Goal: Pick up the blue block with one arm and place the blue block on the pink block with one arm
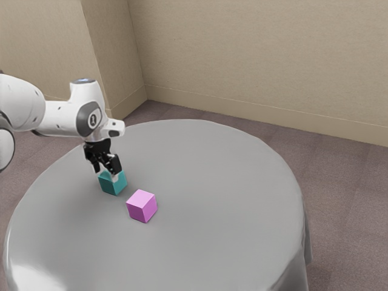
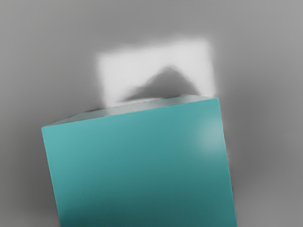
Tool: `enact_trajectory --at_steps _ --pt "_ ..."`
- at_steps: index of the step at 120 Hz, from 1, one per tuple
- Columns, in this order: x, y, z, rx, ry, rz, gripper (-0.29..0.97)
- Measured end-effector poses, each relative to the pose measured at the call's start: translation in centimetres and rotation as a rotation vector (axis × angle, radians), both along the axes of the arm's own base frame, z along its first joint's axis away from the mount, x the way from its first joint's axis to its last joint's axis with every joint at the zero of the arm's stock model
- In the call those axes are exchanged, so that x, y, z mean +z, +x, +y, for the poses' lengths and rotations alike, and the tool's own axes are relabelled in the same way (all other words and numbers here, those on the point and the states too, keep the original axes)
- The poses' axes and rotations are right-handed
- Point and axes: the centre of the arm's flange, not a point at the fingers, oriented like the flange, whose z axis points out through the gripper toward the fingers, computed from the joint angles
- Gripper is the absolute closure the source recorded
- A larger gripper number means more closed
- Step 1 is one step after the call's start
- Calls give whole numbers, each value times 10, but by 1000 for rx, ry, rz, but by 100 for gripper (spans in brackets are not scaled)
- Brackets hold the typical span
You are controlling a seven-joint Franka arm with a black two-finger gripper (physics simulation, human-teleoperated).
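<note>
We have the gripper at the blue block (image 1: 114, 183); pink block (image 1: 141, 205) is next.
Gripper is open at the top of the blue block, low at the surface (image 1: 230, 182). The pink block sits just beside it, toward the exterior view's right and nearer.

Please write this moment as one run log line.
gripper: open, at blue block | pink block: apart, top bare, on table | stacking: not done

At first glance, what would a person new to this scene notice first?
The black pincer of the white arm is down at the top of a small teal-blue cube, toward the exterior view's left. A matte pink cube stands apart, just beside it. Both cubes are on a round table under grey cloth.
</note>
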Motion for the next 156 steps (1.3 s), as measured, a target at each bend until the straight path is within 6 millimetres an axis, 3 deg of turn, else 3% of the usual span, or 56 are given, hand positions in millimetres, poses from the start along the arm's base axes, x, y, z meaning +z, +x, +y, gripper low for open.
enact_trajectory --at_steps 19,42,78,125,156 --pt "-5 12 -2 1 10 -7 0" --pt "-21 16 -1 15 7 8 0" --pt "-28 16 -1 26 7 11 0" --pt "-26 21 -6 13 15 -5 22" --pt "-27 23 -8 6 19 -8 25"
